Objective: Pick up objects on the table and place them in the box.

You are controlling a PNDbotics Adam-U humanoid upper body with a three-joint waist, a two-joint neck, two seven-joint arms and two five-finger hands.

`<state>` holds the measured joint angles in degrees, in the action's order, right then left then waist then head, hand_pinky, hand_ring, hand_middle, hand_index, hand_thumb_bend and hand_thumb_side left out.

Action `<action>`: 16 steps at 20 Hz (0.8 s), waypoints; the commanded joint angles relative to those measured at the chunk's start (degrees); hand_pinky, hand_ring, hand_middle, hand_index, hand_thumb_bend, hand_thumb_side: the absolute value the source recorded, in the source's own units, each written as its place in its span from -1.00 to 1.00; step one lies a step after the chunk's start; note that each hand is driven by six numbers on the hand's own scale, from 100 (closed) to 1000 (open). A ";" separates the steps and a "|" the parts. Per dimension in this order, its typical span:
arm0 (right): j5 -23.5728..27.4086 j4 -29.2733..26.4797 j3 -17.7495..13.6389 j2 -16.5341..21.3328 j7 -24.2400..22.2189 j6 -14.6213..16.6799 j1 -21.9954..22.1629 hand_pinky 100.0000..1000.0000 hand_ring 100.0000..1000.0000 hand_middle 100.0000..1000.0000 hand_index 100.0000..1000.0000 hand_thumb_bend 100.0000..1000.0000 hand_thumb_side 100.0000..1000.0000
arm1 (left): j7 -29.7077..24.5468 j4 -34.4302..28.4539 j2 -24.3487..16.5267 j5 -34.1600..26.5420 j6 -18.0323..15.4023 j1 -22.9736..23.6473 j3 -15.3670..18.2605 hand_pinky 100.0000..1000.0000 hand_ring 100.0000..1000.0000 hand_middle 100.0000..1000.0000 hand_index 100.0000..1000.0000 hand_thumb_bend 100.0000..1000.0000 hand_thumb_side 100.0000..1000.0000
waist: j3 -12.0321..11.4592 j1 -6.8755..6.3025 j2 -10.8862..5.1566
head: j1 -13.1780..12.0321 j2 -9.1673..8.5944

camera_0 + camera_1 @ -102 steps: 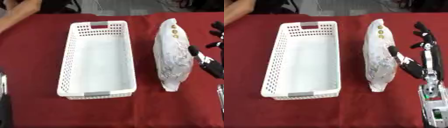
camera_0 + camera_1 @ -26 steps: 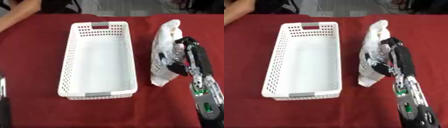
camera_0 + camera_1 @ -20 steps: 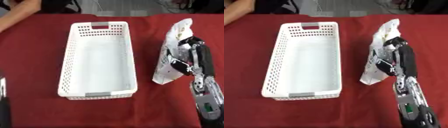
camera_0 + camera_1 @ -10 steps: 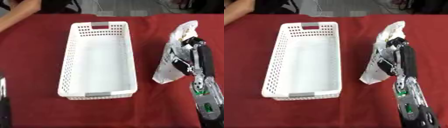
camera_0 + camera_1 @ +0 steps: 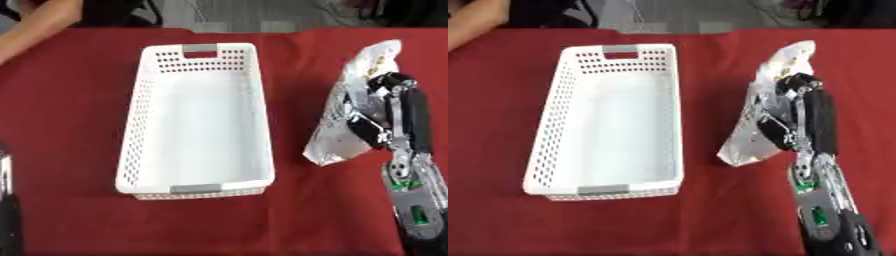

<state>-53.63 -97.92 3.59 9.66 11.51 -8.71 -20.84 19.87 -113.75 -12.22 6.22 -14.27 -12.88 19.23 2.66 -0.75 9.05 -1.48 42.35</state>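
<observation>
The left eye view shows a dark edge of the left arm [image 5: 7,210] at the lower left corner; the right eye view does not, and the left hand appears in neither. The right hand [image 5: 785,117] has its fingers curled round the white patterned bag [image 5: 765,112], pinching it. The white perforated box [image 5: 140,120] lies to the hand's left on the red table [image 5: 70,100], apart from the bag. Compared with 5.1 s ago, the bag's upper end has been tilted rightward.
</observation>
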 commanded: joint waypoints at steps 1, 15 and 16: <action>-0.10 -4.80 -0.91 2.34 2.36 0.21 -2.24 -1.00 -1.00 -1.00 -0.70 -1.00 -1.00 | 0.01 -0.84 -0.94 0.11 0.07 -0.40 0.19 0.12 0.12 0.39 0.57 -1.00 1.00 | -0.12 -0.08 -0.84 | 0.02 -0.80; 3.38 -13.59 -0.54 6.88 4.47 0.99 -7.60 -1.00 -1.00 -1.00 -0.72 -1.00 -1.00 | -0.08 -0.84 -0.92 0.08 0.17 -0.29 0.13 0.12 0.11 0.39 0.57 -1.00 1.00 | -0.34 -0.04 -1.01 | 0.07 -1.12; 3.74 -13.85 -0.20 7.02 4.26 1.26 -8.17 -1.00 -1.00 -1.00 -0.72 -1.00 -1.00 | -0.10 -0.84 -0.91 0.07 0.18 -0.26 0.10 0.12 0.11 0.39 0.57 -1.00 1.00 | -0.38 -0.03 -1.03 | 0.12 -1.12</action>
<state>-50.44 -110.14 3.21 15.53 15.80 -7.89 -27.62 19.84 -113.75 -12.22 6.22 -14.24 -12.87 19.23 2.36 -0.76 9.03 -1.49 41.80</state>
